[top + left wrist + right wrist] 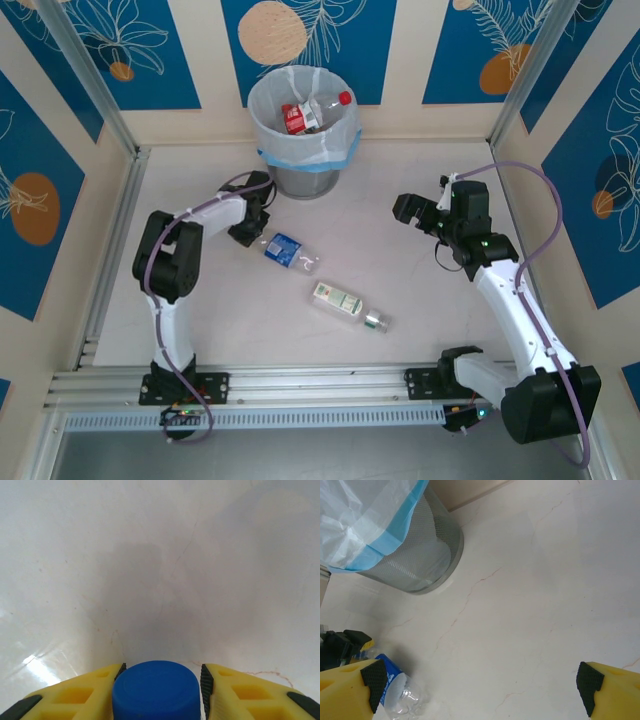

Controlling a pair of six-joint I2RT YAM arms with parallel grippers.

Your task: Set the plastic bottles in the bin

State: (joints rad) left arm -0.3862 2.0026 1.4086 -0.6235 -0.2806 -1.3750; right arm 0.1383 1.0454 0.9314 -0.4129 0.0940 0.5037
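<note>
A clear bottle with a blue label (285, 249) lies on the table. My left gripper (255, 232) is at its cap end. In the left wrist view the blue cap (157, 692) sits between the yellow fingers (80, 697), and both black pads press against its sides. A green-white labelled bottle (345, 303) lies further toward the near edge. The grey bin (303, 160) stands at the back, with a red-capped, red-labelled bottle (300, 116) inside it. My right gripper (420, 215) hovers open over bare table, well to the right. From the right wrist, the blue-labelled bottle (395, 687) appears at lower left.
The bin's mesh wall and blue-banded bag (415, 555) fill the upper left of the right wrist view. Panel walls and metal posts (95, 80) enclose the table. Open table surface (400, 270) lies between the two arms.
</note>
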